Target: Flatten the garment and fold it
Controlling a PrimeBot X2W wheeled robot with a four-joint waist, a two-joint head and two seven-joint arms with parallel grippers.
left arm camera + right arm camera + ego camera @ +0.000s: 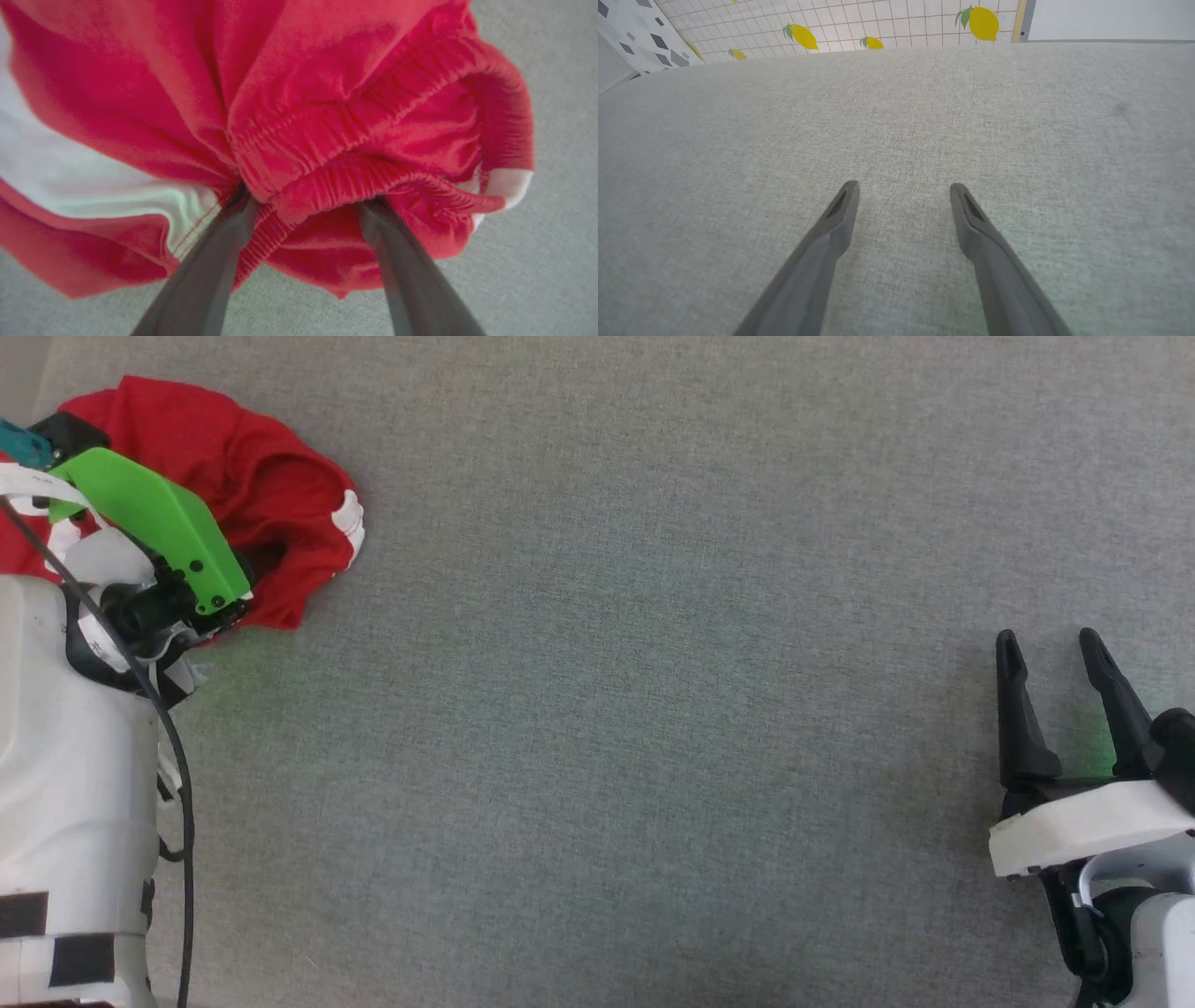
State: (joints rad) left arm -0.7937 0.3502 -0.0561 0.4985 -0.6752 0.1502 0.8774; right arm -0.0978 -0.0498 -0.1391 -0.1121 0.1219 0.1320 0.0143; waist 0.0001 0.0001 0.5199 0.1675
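Item 1, garment (pixel 271 485): red with white trim, crumpled in a heap at the far left of the grey cloth surface (pixel 653 728). The heap spreads wider across than deep, and its true long axis cannot be told. A white-trimmed edge (pixel 350 518) points to the robot's right.

Item 2, left gripper (pixel 303 200): fingers spread, tips pushed into the gathered elastic waistband (pixel 355 112), a bunch of which sits between them unpinched. The left wrist view gives the waistband, running from lower left to upper right, and a broad white band (pixel 70 182). In the head view a green cover (pixel 154 518) on the left arm lies over that spot.

Item 3, right gripper (pixel 1050 658): fingers spread, low right above the grey surface, well apart from the garment. The right wrist view adds a lemon-printed tiled wall (pixel 896 28) beyond the surface's far edge.
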